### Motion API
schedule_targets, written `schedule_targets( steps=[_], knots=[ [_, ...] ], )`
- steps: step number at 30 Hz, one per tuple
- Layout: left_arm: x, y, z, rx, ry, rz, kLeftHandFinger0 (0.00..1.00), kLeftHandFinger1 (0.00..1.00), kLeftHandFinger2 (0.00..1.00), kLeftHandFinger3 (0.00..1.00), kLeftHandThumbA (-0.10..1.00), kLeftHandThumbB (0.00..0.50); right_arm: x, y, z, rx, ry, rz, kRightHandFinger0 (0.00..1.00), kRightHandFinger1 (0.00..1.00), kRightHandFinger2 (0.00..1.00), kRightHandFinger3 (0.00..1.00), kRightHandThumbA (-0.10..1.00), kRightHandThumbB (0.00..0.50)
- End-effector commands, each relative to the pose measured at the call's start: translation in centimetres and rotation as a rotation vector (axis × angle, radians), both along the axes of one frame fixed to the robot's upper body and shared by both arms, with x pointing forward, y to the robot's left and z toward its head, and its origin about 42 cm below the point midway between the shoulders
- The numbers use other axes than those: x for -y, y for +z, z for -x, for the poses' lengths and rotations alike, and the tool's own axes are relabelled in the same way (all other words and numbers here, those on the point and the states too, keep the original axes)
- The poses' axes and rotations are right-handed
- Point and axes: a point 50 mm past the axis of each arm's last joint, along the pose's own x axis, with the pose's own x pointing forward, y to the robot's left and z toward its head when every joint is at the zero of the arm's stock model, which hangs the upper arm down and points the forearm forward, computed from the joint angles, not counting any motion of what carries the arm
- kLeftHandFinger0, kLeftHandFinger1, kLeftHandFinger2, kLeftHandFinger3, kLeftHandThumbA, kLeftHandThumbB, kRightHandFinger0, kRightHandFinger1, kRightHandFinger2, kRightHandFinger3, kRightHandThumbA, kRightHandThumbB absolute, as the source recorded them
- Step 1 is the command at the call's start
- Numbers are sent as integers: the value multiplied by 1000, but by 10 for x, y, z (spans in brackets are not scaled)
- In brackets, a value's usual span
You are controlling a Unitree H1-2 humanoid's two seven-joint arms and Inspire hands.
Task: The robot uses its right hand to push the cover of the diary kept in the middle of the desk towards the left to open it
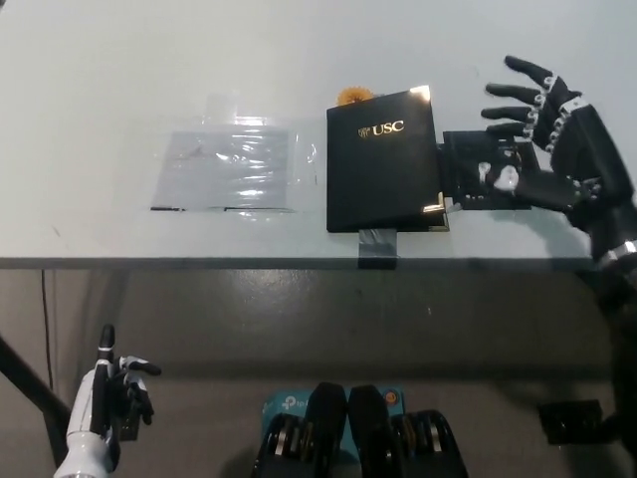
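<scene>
I am looking at a pale grey tabletop [119,60]. A closed black diary [383,171] marked USC is lying near its front edge, with grey tape [375,245] below it, a black square piece [485,171] touching its right side, and a clear plastic sheet [227,170] lying to its left.
</scene>
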Motion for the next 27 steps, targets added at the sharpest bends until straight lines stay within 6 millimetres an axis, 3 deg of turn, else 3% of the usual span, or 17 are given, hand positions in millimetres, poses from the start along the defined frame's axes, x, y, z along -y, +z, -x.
schedule_targets(
  steps=[1,2,3,5,8,11,13,17,22,27],
  knots=[
    [-1,8,-3,34,22,-2,178,168,130,308,1000,334,-15,-2,-17,-110,-14,-234,682,751,837,924,1000,243],
    [-1,8,-3,29,18,-20,184,170,121,305,1000,341,-22,-10,-22,-161,-50,-326,695,759,845,934,1000,206],
    [-1,8,-3,29,18,-23,185,170,120,304,1000,339,-23,-11,-23,-168,-55,-339,698,760,846,937,1000,205],
    [0,7,-1,29,21,-10,216,205,160,326,1000,358,-30,-21,-28,-226,-92,-433,711,766,840,939,1000,157],
    [1,6,0,31,18,-9,202,194,154,325,1000,343,-37,-36,-31,-302,-137,-546,729,781,845,943,1000,118],
    [1,7,0,34,20,-9,179,183,143,323,1000,310,-48,-58,-35,-420,-201,-706,765,862,927,1000,1000,123],
    [1,7,-1,32,21,-11,172,186,146,322,1000,321,-51,-62,-37,-446,-224,-752,763,882,934,1000,1000,124],
    [3,6,-2,38,17,2,196,197,149,322,1000,307,-55,-68,-40,-470,-236,-772,729,851,878,980,1000,156],
    [3,6,-2,30,19,-5,227,198,133,313,1000,313,-57,-70,-42,-471,-243,-790,720,828,850,963,1000,156],
    [4,7,-2,41,15,-8,162,158,100,284,1000,315,-62,-77,-43,-482,-254,-827,769,868,877,990,1000,132]
  ],
)
